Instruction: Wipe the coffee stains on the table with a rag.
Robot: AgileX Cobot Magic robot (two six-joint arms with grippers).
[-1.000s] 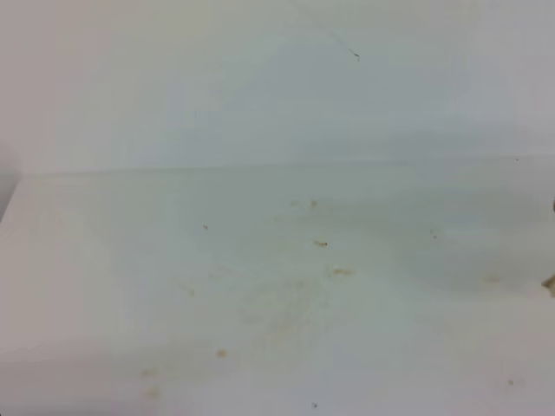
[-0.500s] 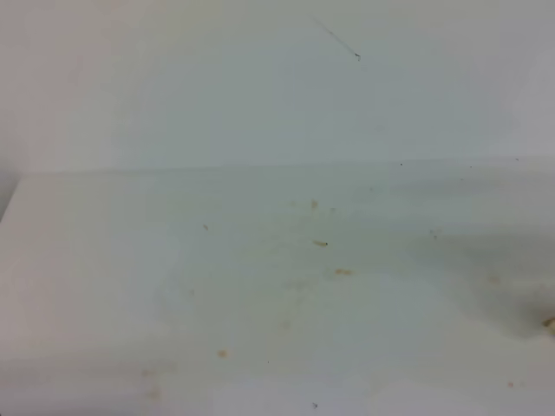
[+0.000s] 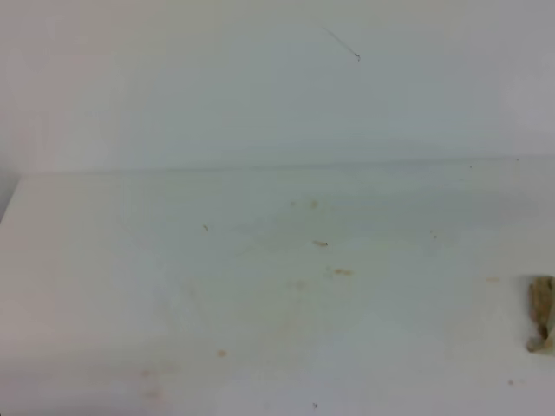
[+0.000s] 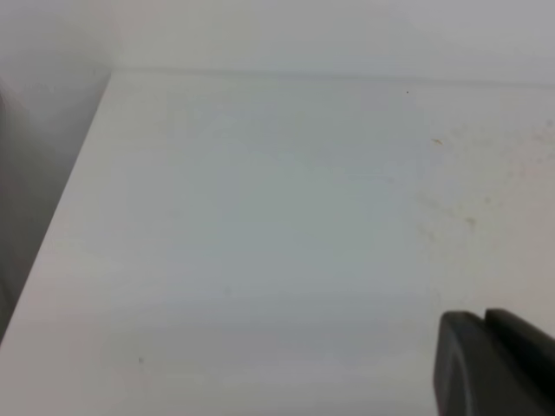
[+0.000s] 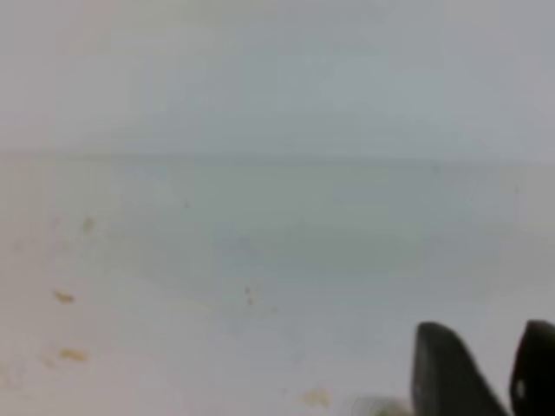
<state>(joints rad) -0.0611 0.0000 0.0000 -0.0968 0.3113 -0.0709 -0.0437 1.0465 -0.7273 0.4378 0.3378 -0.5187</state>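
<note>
At table's (image 3: 104, 260) right edge, crumpled rag (image 3: 541, 314) lying free, right end effector (image 5: 486, 377) fingers apart, left end effector (image 4: 494, 364) state unclear

No writing, label, brand or number can be read in any view. The plain white tabletop (image 3: 130, 260) carries only small tan specks and the crumpled rag.

left gripper (image 4: 499, 368): only a dark grey, matte block shows, with blunt rounded corners and a faint vertical seam splitting it in two.
right gripper (image 5: 490, 368): two black, smooth fingers (image 5: 447, 368) with rounded tips; blurred.
cables, screws, markings: too blurred to tell.
</note>
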